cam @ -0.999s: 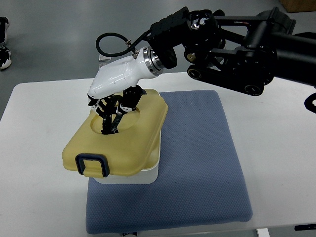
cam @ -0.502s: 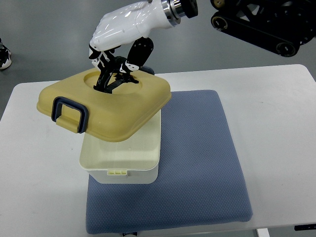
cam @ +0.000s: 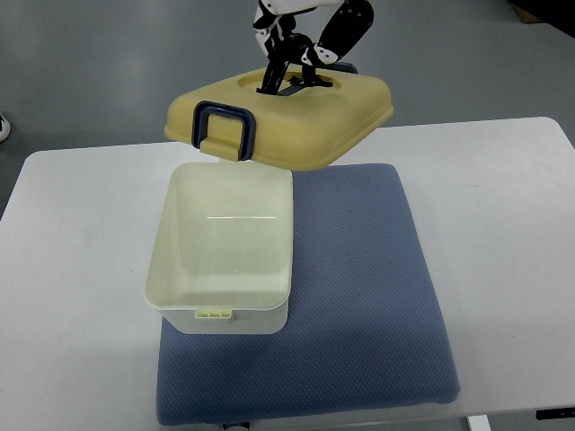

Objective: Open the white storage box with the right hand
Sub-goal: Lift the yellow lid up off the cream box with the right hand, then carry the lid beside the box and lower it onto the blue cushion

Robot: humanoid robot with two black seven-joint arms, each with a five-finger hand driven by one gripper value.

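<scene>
One white tabletop carries one blue mat, and on the mat's left edge sits one white box, open and empty. One yellow lid with a dark latch hangs tilted above the box's far end, off the box. One hand reaches down at the top edge, its arm cropped out, fingers clamped in the lid's recess.

Right hand gripping yellow lid above open storage box

you see the box on the mat's left edge, mat on the table; the lid hangs above, behind the box.
</scene>
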